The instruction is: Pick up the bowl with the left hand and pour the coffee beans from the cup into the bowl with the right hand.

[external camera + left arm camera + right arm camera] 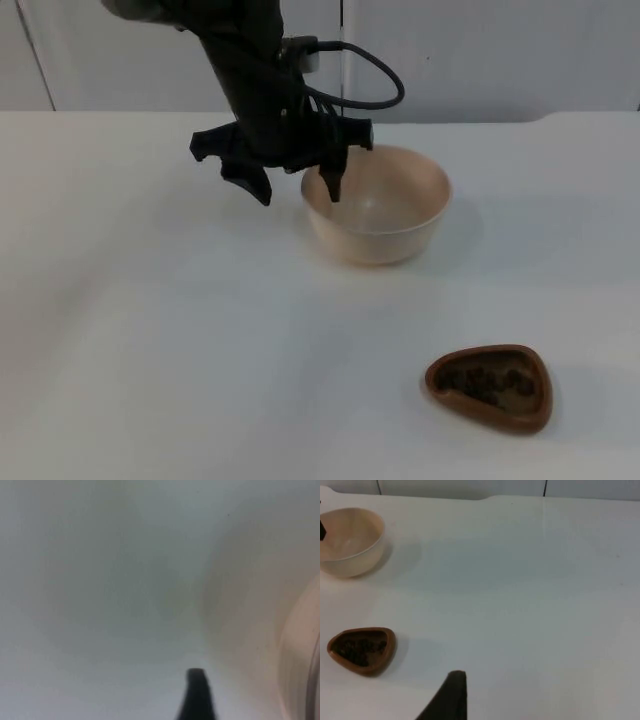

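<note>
We see the left gripper [297, 190] fingers spread astride the bowl [378, 205] rim, cup [491, 387] of coffee beans [485, 381] well apart, right gripper finger state cannot be told

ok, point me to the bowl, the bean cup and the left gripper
bowl [385, 235], top view, on its outer front wall.
cup [530, 412], top view, on its brown rim; coffee beans inside.
left gripper [297, 188], top view, midway between its fingertips, one finger inside the bowl, one outside.

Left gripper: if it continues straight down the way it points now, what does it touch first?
Probably the beige bowl: the left gripper is open astride its left rim, one finger inside, one outside. Depth is unclear, so the white table could come first.
</note>
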Tool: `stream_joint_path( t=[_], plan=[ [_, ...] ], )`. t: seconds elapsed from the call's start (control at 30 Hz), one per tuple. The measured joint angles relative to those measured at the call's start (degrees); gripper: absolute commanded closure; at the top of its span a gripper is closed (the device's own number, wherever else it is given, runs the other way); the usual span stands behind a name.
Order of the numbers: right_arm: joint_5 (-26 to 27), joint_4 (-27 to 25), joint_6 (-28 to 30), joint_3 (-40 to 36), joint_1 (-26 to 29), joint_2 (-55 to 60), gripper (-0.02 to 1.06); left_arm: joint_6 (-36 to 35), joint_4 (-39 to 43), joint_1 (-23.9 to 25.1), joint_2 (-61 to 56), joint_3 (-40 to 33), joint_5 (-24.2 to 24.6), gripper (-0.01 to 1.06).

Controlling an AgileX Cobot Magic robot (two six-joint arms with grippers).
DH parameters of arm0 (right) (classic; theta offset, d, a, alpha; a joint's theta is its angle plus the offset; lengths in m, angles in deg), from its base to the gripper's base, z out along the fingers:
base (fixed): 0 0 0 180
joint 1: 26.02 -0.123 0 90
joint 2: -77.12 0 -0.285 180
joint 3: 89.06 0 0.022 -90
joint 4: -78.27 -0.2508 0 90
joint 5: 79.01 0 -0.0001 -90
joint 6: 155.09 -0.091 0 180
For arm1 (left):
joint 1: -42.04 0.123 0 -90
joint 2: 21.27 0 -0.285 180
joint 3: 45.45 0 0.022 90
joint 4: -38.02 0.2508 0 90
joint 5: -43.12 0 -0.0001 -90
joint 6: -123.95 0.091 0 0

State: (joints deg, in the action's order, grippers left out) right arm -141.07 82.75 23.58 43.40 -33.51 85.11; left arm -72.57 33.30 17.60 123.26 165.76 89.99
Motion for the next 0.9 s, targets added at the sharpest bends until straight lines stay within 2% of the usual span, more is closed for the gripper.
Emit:
stream_joint_path(
  t=[0.07,0.1,0.17,0.23,0.27,0.63,0.9],
  plan=[
    [0.0,0.0,0.0,0.0,0.0,0.0,-0.01,0.0,0.0,0.0,0.0,0.0,-0.1,0.70],
    [0.0,0.0,0.0,0.0,0.0,0.0,-0.01,0.0,0.0,0.0,0.0,0.0,-0.1,0.70],
    [0.0,0.0,0.0,0.0,0.0,0.0,-0.01,0.0,0.0,0.0,0.0,0.0,-0.1,0.85],
    [0.0,0.0,0.0,0.0,0.0,0.0,-0.01,0.0,-0.1,0.0,0.0,0.0,-0.2,0.94],
    [0.0,0.0,0.0,0.0,0.0,0.0,-0.01,0.0,-0.1,0.0,0.0,0.0,-0.2,1.04],
    [0.0,0.0,0.0,0.0,0.0,0.0,-0.01,0.0,-0.6,0.0,-0.6,0.1,-0.3,1.05],
    [0.0,0.0,0.0,0.0,0.0,0.0,-0.01,0.0,0.8,0.0,-6.5,0.1,4.1,1.05]
  ],
)
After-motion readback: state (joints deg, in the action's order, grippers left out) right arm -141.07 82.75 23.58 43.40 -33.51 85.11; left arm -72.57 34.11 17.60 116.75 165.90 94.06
